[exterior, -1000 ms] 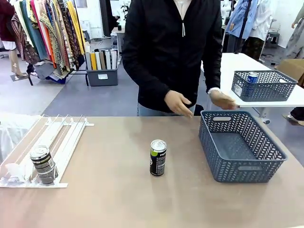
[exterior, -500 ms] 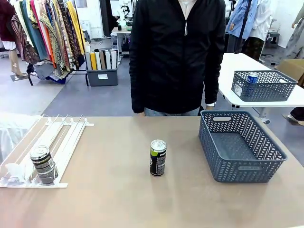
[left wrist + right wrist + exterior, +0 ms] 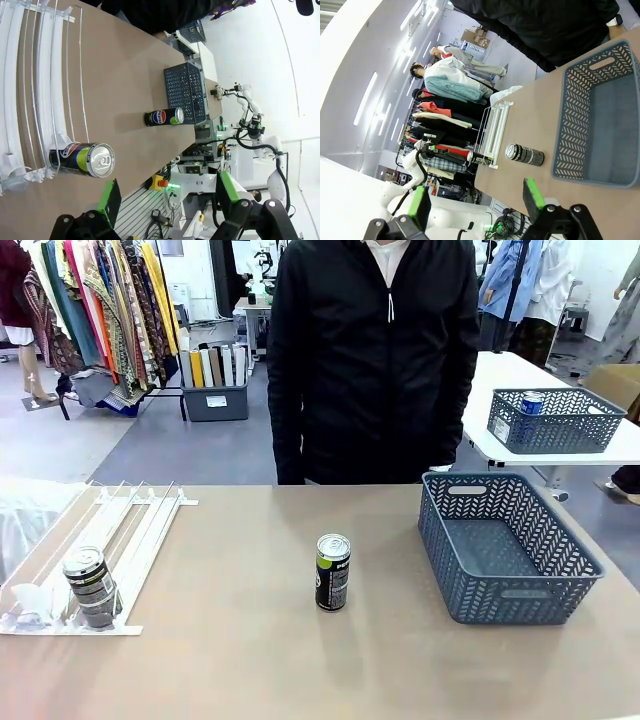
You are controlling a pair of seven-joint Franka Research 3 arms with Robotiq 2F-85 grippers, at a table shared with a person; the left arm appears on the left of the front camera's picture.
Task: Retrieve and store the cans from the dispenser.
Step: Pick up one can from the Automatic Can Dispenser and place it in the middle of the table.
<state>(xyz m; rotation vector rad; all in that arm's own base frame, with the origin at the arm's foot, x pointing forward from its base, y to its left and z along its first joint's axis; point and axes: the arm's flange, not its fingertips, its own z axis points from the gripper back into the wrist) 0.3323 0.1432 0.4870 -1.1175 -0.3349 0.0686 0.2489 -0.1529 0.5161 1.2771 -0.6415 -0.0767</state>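
A lone can (image 3: 333, 572) stands in the middle of the desk (image 3: 230, 660), with bare surface all round it. The basket (image 3: 520, 598) takes the right side and the rack (image 3: 148, 525) the left. A person (image 3: 375, 360) stands at the far edge.

Centre can (image 3: 333, 572): black body, green-yellow band, silver top; red-white-blue round logo visible in the left wrist view. Dispenser can (image 3: 90, 586): same dark body, green-yellow band, silver top. Dispenser (image 3: 130, 530): white rails, clear plastic. Near basket (image 3: 510, 550): slate blue-grey, herringbone cut-out walls. Far basket (image 3: 555, 420): same colour and pattern. Blue can (image 3: 532, 402): blue, silver top. Surface (image 3: 250, 660): plain tan. Person's jacket (image 3: 375, 360): black. Left gripper (image 3: 167, 189) and right gripper (image 3: 476, 197): black, green pads.
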